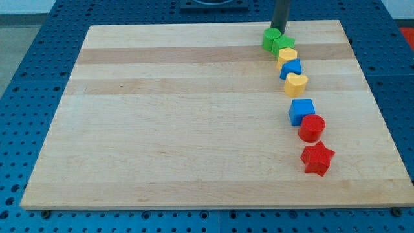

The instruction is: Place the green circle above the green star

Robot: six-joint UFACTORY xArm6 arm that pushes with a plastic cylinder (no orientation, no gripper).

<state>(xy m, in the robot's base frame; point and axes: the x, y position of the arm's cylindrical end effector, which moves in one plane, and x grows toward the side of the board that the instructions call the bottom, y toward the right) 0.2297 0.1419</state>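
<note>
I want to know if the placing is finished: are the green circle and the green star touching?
Touching. The camera view shows the green circle pressed against the green star with no board visible between them; my tip stands at the circle's top edge.

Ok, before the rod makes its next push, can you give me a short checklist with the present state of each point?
1. My tip is in view: ok, at the view's top, right behind the green circle block.
2. Green circle lies above the green star block: ok, it sits up and to the view's left of the star, touching it.
3. Circle is safely on the wooden board: cannot tell, it is near the top edge.
4. Star is clear of its neighbours: not ok, the yellow block touches it from below.
5. Blue block and yellow heart block are apart from the tip: ok.
</note>
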